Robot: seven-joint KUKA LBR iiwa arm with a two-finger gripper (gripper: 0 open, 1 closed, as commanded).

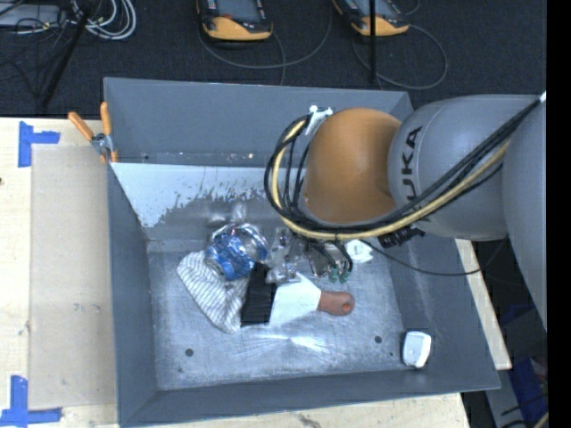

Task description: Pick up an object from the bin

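Toward the lower right of the grey bin (pixel 132 328) lies a small white rounded block (pixel 416 348), well apart from everything else. At the bin's middle is a heap: a striped cloth (pixel 207 294) on the left, a black oblong (pixel 258 300) touching it, then a white sheet (pixel 294 304) and a brownish stub (pixel 338 304) on the right. The claw (pixel 291 269) is just above the black oblong and white sheet. Whether it is released or clenched cannot be told. A crumpled blue wrapper (pixel 234 250) lies just left of it. The arm's orange cover (pixel 350 166) is above it.
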